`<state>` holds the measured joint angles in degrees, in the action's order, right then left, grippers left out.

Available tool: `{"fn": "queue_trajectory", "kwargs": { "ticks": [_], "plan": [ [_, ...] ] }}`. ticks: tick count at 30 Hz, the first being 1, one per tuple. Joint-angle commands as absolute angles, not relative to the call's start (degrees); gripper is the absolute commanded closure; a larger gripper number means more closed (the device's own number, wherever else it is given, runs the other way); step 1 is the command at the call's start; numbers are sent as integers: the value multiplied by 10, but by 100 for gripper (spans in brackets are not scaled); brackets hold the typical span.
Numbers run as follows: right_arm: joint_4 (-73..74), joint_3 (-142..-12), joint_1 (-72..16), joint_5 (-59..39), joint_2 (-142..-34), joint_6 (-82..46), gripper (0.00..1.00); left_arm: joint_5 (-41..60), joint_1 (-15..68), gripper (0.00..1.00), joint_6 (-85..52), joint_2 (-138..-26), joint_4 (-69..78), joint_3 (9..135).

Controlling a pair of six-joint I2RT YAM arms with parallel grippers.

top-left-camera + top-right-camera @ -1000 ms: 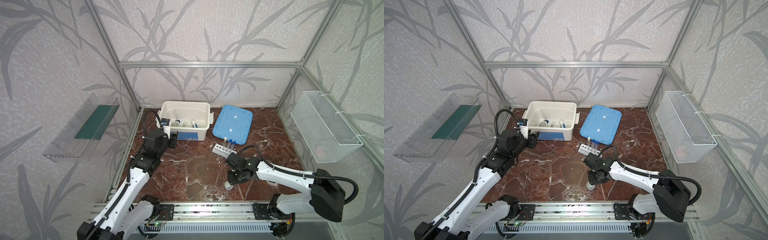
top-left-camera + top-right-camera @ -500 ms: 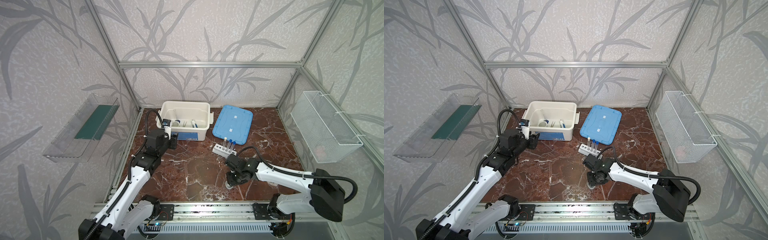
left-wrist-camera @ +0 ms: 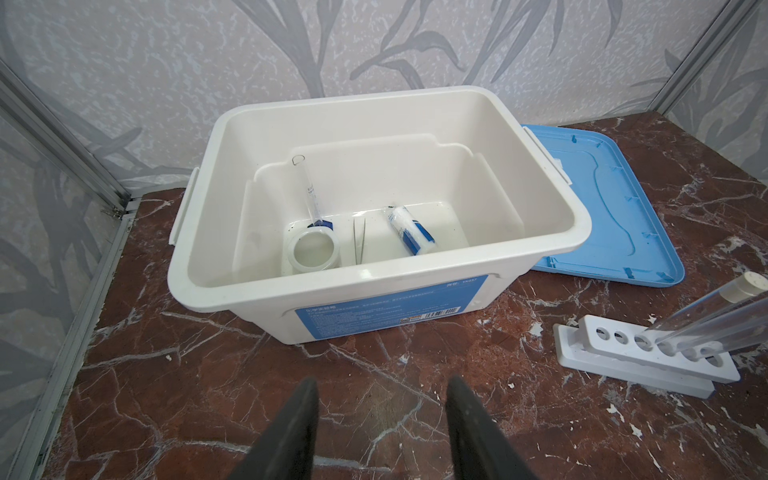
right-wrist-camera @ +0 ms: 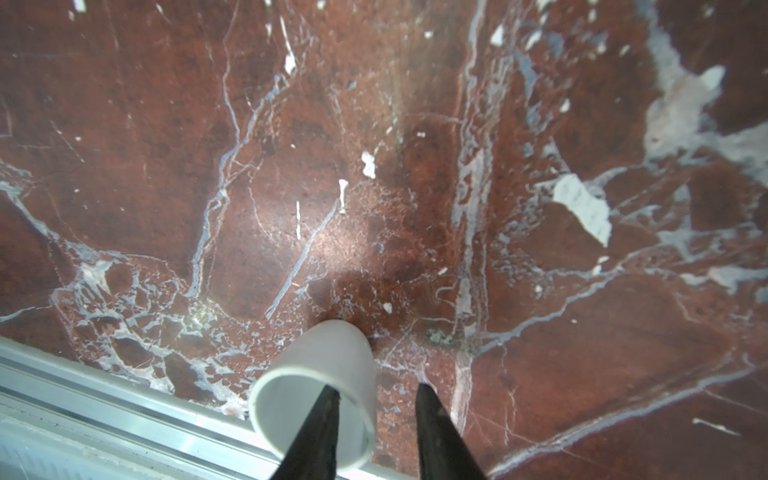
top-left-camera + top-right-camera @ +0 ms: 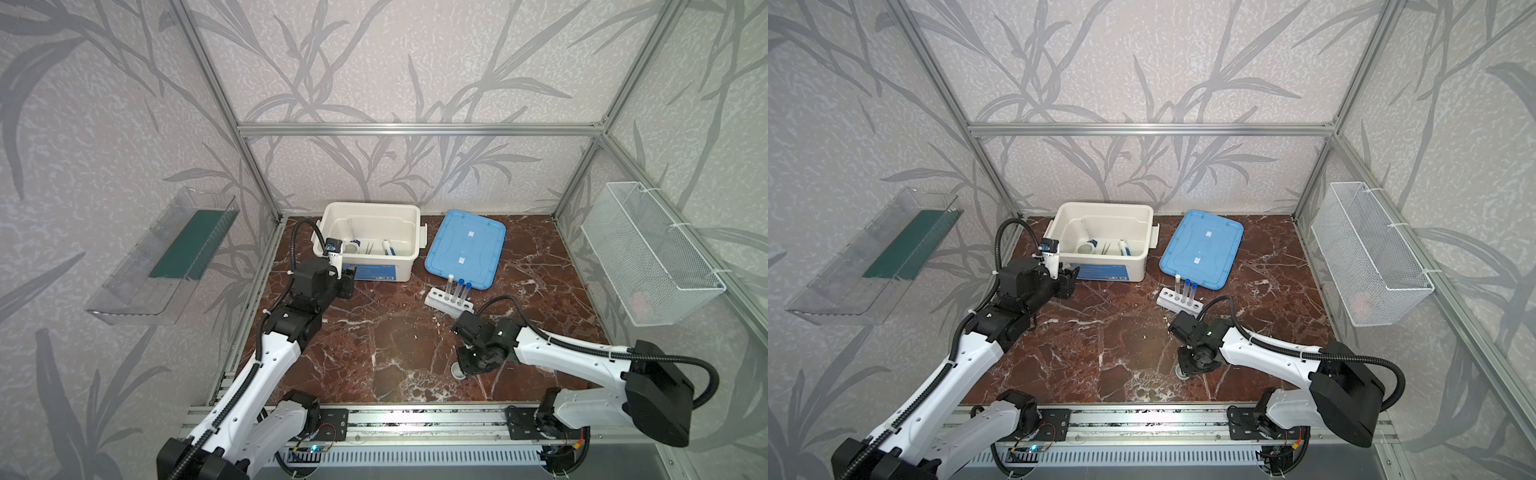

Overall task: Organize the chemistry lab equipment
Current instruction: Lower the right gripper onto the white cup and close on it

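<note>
Presently the right tool (image 4: 375,388) straddles the upright ceramic cup (image 4: 328,353) wall, one finger inside, jaws spread, not yet pinching.

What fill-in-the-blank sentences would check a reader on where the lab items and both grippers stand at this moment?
1. The rack holds ___ capped test tubes.
2. The tweezers lie inside the white ___.
3. One finger of the right gripper is inside the white ___ on the table.
4. The left gripper is open and holds ___.
Missing: three; bin; cup; nothing.
</note>
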<state>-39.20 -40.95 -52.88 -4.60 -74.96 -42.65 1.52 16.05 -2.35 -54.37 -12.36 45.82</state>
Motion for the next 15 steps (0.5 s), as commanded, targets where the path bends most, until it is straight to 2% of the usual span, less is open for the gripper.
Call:
{"fn": "queue_trajectory", "kwargs": {
  "ticks": [1,15],
  "plan": [
    [-395,-403,-533,-47,-754,-431,68,16,157,49,-21,-541,-126,473],
    [-389,-405,-538,-48,-767,-435,79,15,157,49,-20,-541,-129,474]
  ]
}}
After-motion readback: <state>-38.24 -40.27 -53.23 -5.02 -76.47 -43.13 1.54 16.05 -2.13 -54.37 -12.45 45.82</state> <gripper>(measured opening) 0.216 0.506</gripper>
